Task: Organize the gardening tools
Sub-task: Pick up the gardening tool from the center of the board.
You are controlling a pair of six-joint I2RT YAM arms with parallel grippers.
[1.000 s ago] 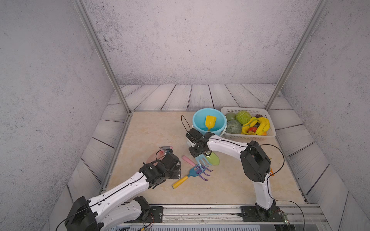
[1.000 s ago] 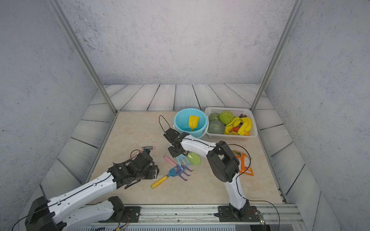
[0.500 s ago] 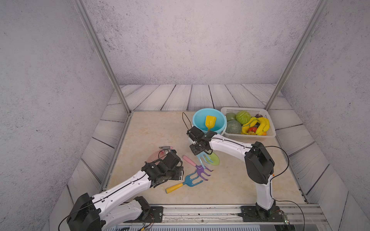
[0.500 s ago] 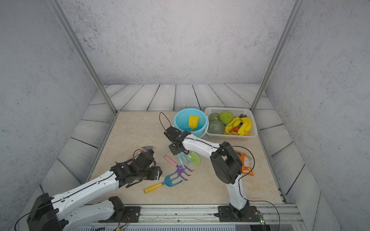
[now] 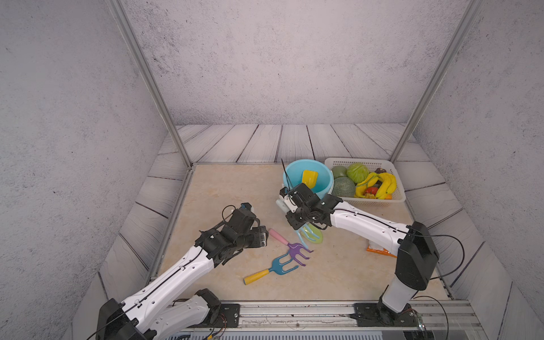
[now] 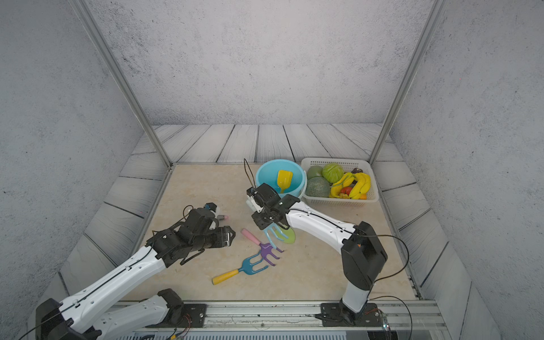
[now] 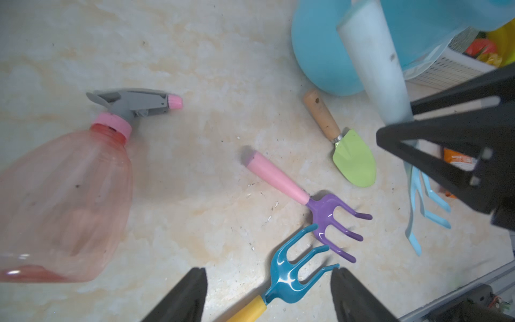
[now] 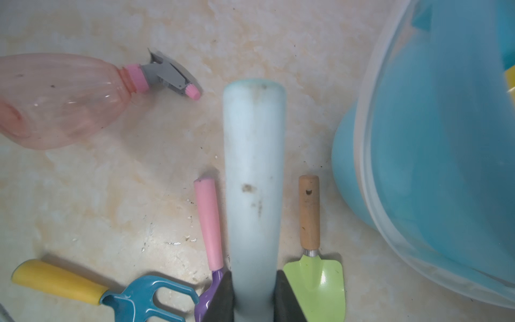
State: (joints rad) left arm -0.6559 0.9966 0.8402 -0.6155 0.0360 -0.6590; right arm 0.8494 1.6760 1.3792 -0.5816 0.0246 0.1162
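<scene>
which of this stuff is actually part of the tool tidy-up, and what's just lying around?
Job: yellow scoop, blue rake, purple rake, pale-blue rake (held in the right gripper), green trowel, pink spray bottle.

Lying about: light-blue bucket (scoop sits in it, maybe the bin), basket of fruit and veg, orange packet.

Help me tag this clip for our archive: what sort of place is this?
Probably a robot lab test cell, not a garden: grey backdrop walls, aluminium posts, two robot arms bolted to a front rail, a toy blue rake and a basket of plastic produce.
</scene>
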